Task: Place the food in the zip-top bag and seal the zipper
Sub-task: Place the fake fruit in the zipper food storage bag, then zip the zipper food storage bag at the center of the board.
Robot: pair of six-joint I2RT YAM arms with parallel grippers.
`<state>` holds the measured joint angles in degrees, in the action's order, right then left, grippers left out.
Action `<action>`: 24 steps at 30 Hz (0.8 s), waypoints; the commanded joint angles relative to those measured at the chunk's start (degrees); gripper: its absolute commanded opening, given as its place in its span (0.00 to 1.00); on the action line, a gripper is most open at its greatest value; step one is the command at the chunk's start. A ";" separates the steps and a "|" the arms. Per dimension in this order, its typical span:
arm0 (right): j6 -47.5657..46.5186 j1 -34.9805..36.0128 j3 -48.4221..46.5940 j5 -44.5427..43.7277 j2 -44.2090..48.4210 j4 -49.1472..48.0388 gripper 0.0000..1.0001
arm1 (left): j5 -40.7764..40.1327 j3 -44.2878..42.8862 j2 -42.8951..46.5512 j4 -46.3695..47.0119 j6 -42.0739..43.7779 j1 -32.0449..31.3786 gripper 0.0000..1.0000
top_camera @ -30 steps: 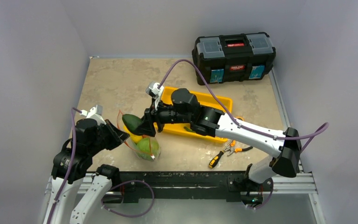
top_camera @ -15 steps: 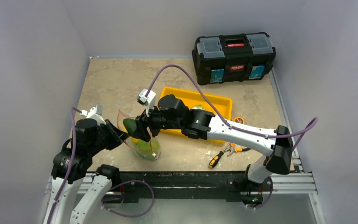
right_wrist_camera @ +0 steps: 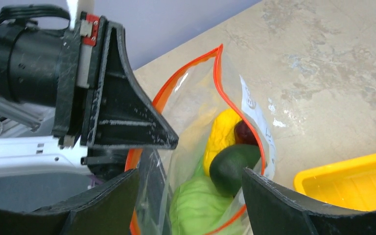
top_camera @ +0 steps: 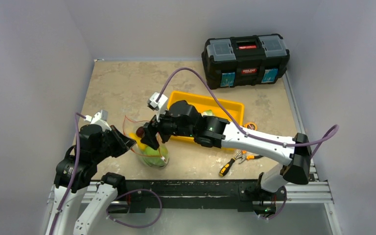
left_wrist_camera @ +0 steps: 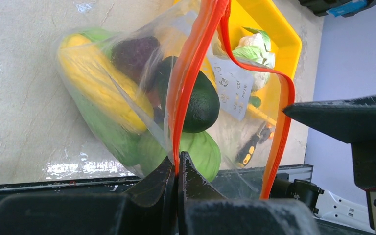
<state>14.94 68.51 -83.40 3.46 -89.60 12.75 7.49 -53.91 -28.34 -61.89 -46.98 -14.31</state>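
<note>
The clear zip-top bag (top_camera: 152, 154) stands open on the table. My left gripper (left_wrist_camera: 177, 165) is shut on its red-orange zipper (left_wrist_camera: 196, 63) at the near edge of the mouth, holding the mouth up. Inside the bag lie a green cabbage (right_wrist_camera: 196, 208), a dark green avocado (right_wrist_camera: 231, 167), a yellow piece (right_wrist_camera: 220, 137) and a dark purple piece (left_wrist_camera: 134, 51). My right gripper (right_wrist_camera: 191, 196) hangs open right over the bag's mouth with nothing between its fingers; the avocado lies just below them. In the top view the right gripper (top_camera: 147, 139) covers much of the bag.
The yellow tray (top_camera: 227, 105) sits behind the bag with a white-green cauliflower (left_wrist_camera: 255, 45) in it. A black toolbox (top_camera: 246, 59) stands at the back right. A screwdriver (top_camera: 226, 166) and pliers (top_camera: 247, 156) lie near the front edge, right of the bag.
My right gripper held the avocado over the bag's mouth and opened; the avocado now lies inside the bag. The left gripper kept still on the zipper.
</note>
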 commanded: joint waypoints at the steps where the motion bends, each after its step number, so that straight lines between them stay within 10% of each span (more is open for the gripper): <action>1: -0.79 0.22 3.96 -0.45 8.65 -3.03 0.76 | 0.78 -1.99 -0.24 2.19 -0.32 -0.11 0.00; 12: -2.12 0.85 35.46 11.02 29.66 -26.30 0.80 | -0.77 -1.71 0.87 3.14 -1.48 -0.11 0.00; 24: -11.35 13.88 43.00 -15.90 26.58 -40.38 0.78 | -1.12 -1.58 1.34 3.26 -3.02 -0.11 0.00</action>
<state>8.64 79.40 -40.97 0.62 -62.39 -16.62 6.55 -53.91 -27.57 -61.80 -48.56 -14.31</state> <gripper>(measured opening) 0.815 0.003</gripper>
